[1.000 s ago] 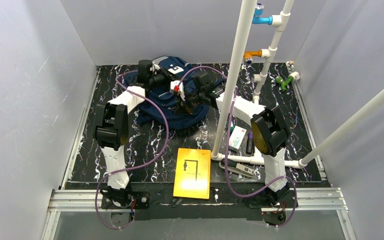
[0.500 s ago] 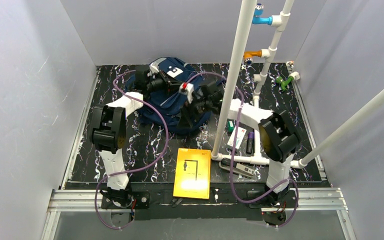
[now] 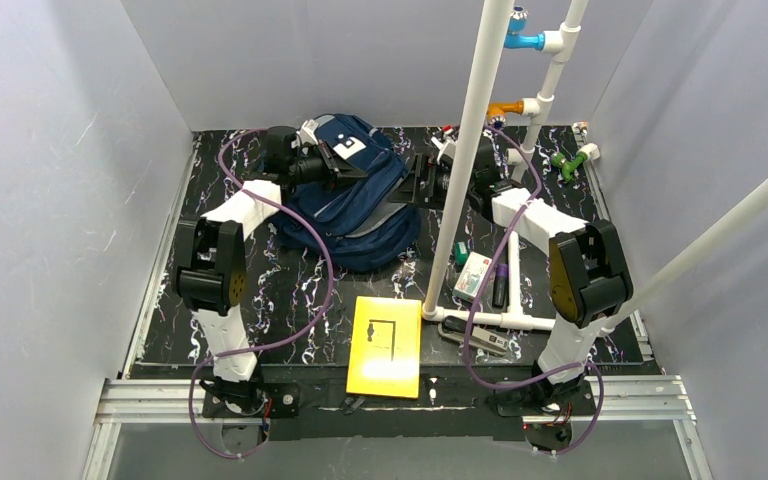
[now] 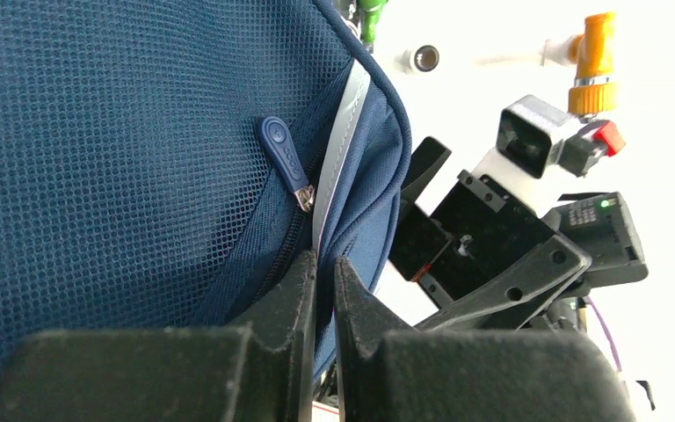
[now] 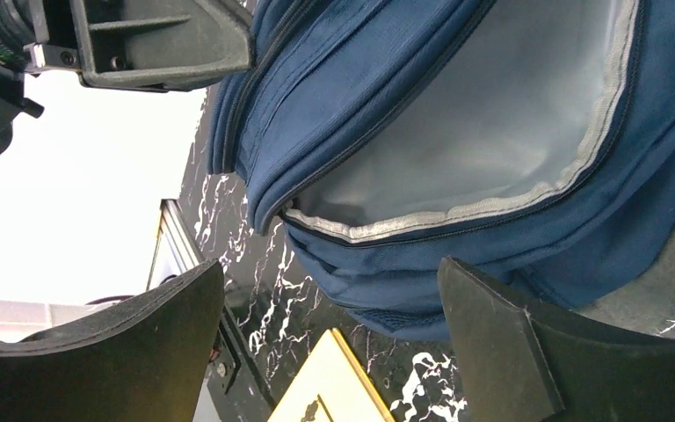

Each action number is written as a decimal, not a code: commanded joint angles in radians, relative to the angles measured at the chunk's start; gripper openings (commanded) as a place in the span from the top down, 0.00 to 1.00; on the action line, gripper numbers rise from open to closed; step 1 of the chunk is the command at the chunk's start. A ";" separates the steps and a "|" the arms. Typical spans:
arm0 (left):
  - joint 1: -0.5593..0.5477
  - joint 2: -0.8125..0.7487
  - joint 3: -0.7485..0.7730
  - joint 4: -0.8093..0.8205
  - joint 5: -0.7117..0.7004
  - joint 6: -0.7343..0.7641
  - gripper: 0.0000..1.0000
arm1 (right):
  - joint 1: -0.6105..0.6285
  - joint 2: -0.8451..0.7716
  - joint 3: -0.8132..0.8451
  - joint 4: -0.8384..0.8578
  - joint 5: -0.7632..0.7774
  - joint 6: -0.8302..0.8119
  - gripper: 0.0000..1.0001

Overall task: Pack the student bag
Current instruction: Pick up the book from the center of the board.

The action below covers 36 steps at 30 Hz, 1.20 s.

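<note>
Our left pincer (image 3: 352, 172) sits at the top of the student bag (image 3: 360, 210), which lies at the far middle of the marbled table (image 3: 290, 290). The right pincer (image 3: 410, 192) hovers just beside the bag's right flank, next to the white pipe (image 3: 465, 150). A yellow book (image 3: 385, 345) lies near the arms' bases, and a small box (image 3: 474, 275) and a marker (image 3: 500, 288) lie by the pipe's foot. We judge these to be the things waiting to be packed

From the left wrist we see that pincer pinched tight on the bag's grey-striped rim, just below the zipper pull (image 4: 283, 163) and the mesh panel (image 4: 123, 132). We think it grips there to lift the flap and hold the mouth open

From the right wrist we see the other pincer spread wide and holding nothing. Beyond its fingers (image 5: 510, 352) the pale lining (image 5: 492, 114) shows in the gaping compartment. We judge the opening ready, so this free pincer can go for an item
</note>
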 commanded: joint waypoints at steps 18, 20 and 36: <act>0.024 -0.666 -0.215 -0.837 -0.402 0.546 0.39 | 0.022 -0.001 0.197 -0.446 0.196 -0.330 0.02; -0.046 -0.811 -0.402 -0.778 -0.360 0.442 0.39 | 0.048 0.000 0.196 -0.452 0.208 -0.355 0.02; -0.693 -0.976 -0.793 -0.628 -0.656 0.006 0.43 | 0.138 -0.023 0.107 -0.459 0.161 -0.412 0.03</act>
